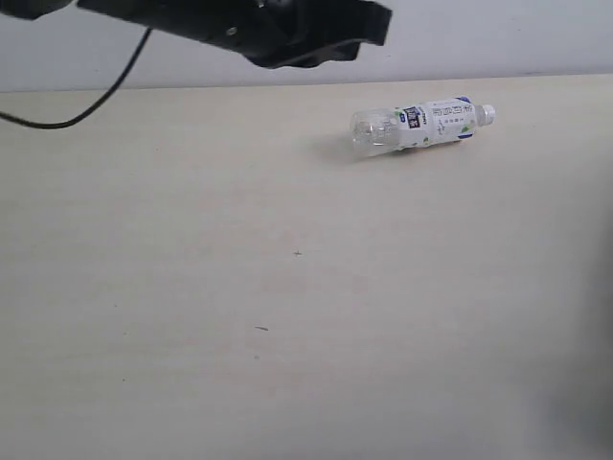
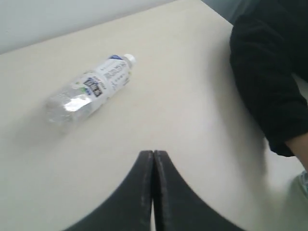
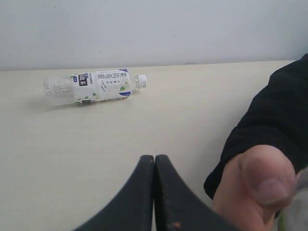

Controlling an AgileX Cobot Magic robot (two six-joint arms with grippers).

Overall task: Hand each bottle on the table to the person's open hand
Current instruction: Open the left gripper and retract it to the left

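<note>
One clear bottle (image 1: 421,126) with a white-blue label and white cap lies on its side at the far right of the pale table (image 1: 239,287). The left wrist view shows this bottle (image 2: 91,86) well away from my left gripper (image 2: 153,153), which is shut with nothing between its fingers. In the right wrist view the bottle (image 3: 94,86) also lies far from my right gripper (image 3: 155,157), shut and empty too. The person's hand (image 3: 255,190) in a black sleeve (image 3: 274,125) is close beside the right gripper. A black arm (image 1: 259,29) hangs over the table's far edge.
A black cable (image 1: 86,105) trails across the back left of the table. The person's black sleeve (image 2: 269,77) fills one side of the left wrist view. A pale wall (image 3: 154,29) rises behind the table's far edge.
</note>
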